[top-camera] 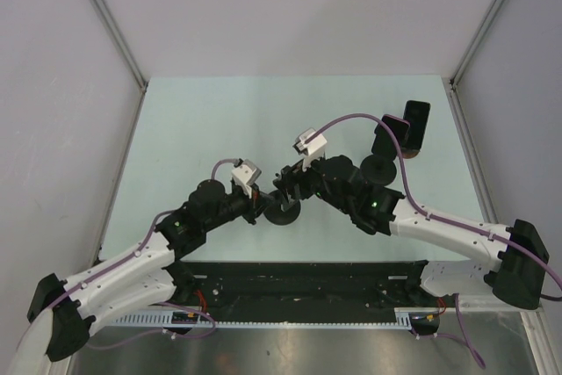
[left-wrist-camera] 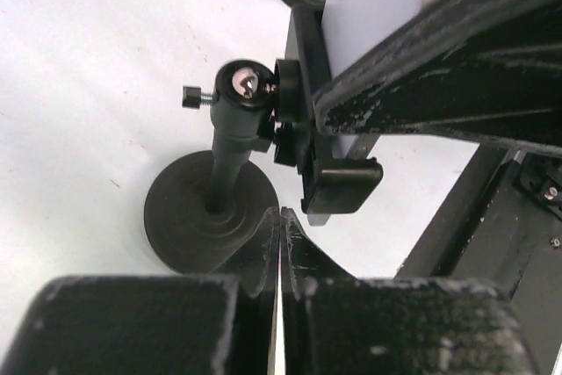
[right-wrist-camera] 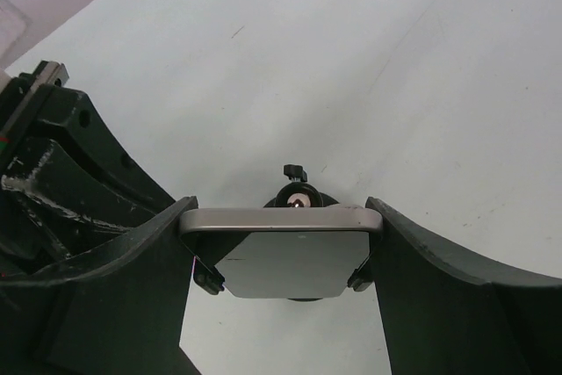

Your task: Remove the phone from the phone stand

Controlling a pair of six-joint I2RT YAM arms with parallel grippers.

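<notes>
The right gripper (right-wrist-camera: pixel 281 214) is closed on the phone (right-wrist-camera: pixel 281 265). Its two dark fingers (right-wrist-camera: pixel 439 296) press flat against the phone's opposite side edges, and the silver rim spans the whole gap between them. The phone is still in the phone stand (left-wrist-camera: pixel 230 142). The black clamp (left-wrist-camera: pixel 307 120) sits against the phone's back, and its small hooked arms (right-wrist-camera: pixel 208 280) show at the lower corners just inside each finger. The stand's ball head (right-wrist-camera: pixel 297 198) with its thumb screw peeks out just beyond the phone's far edge, centred between the jaws.

The left gripper (left-wrist-camera: pixel 279 221) is fully closed with nothing between its fingers, only a thin seam. Directly ahead of its tips in the view is the stand's round base (left-wrist-camera: pixel 189 208) on the pale table (right-wrist-camera: pixel 395 59). The tips seem to overlap the base's near rim, though they are well above it. The clamp's bottom lip hangs just above and slightly right of those tips.
</notes>
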